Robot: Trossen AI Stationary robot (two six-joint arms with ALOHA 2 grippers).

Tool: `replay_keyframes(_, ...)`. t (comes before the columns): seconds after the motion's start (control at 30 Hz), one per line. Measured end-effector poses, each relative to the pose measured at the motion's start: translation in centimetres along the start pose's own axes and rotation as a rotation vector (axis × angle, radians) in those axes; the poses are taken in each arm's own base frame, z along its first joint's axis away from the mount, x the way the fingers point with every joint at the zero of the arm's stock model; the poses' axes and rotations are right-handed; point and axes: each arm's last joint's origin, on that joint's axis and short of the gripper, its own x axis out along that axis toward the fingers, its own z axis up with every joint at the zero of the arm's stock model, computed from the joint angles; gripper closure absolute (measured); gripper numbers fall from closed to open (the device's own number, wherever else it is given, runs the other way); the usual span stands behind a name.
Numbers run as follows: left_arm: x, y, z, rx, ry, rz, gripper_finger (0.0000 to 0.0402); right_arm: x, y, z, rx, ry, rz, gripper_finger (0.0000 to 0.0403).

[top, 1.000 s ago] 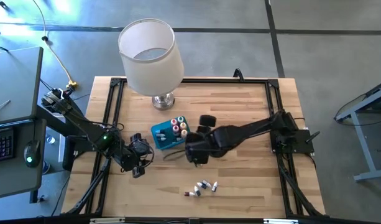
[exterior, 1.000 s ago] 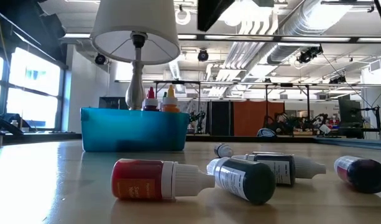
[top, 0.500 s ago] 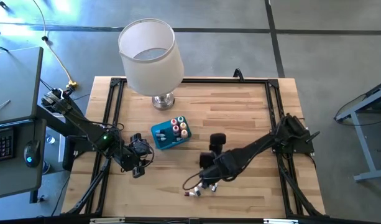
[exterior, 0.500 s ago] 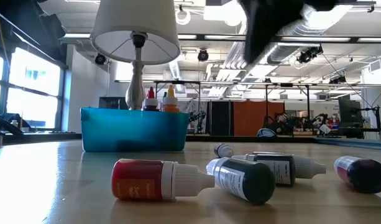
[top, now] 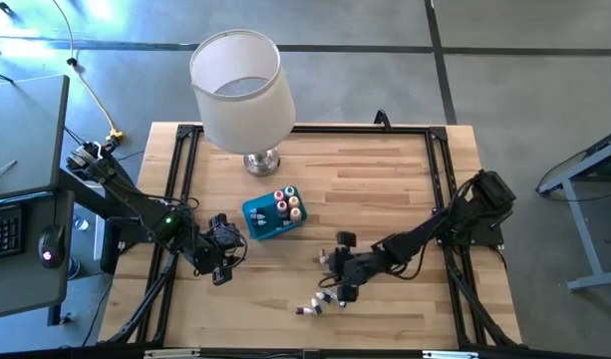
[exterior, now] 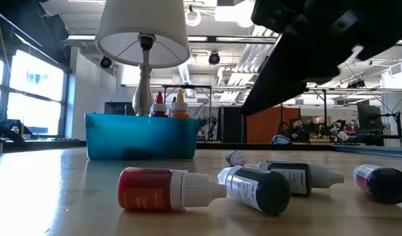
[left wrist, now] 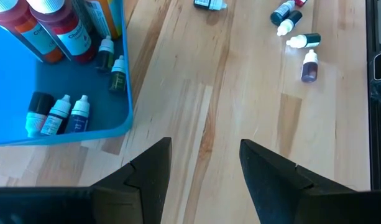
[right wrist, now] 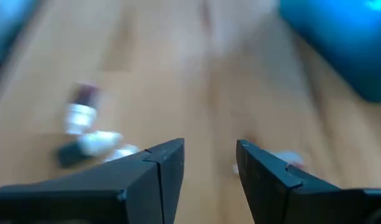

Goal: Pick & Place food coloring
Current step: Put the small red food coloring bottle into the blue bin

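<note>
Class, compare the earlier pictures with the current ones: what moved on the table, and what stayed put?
The right hand left the blue tray and swung to the loose bottles near the front edge, open and empty. The left hand, tray, lamp and every bottle stayed put.

Wooden table (top: 365,179) with a black frame on a grey concrete floor (top: 524,70) crossed by dark seams. A white-shaded lamp (top: 237,88) on a metal base stands at the table's upper left. At the left edge of the high view, a grey desk (top: 21,150) carries a keyboard (top: 0,231) and mouse (top: 48,245). In the low view: windows (exterior: 27,92) at left, exposed ducts (exterior: 319,26) and ceiling lights (exterior: 253,14) above, an orange partition (exterior: 269,124) at centre.
</note>
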Motion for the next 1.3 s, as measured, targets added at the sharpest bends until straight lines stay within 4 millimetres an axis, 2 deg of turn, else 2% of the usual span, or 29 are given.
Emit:
replay_keyframes(0.13, 0.0, 0.0, 0.0, 0.0, 0.0, 0.0, 0.0215, 0.1, 0.0, -0.8, 0.008, -0.106, 0.107, 0.0263)
replay_keyframes(0.37, 0.0, 0.0, 0.0, 0.0, 0.0, 0.0, 0.0215, 0.2, -0.8, -1.5, 0.029, -0.166, 0.107, 0.0263)
replay_keyframes(0.6, 0.0, 0.0, 0.0, 0.0, -0.001, 0.0, 0.0215, 0.4, -1.4, -1.2, 0.045, -0.171, 0.099, 0.0263)
replay_keyframes(0.87, 0.0, 0.0, 0.0, 0.0, 0.0, 0.0, 0.0215, 0.8, -0.9, -0.9, 0.109, -0.221, 0.197, 0.0263)
replay_keyframes(1.3, 0.0, 0.0, 0.0, 0.0, -0.001, 0.0, 0.0215, 1.1, -1.4, -1.2, 0.131, -0.217, 0.098, 0.0263)
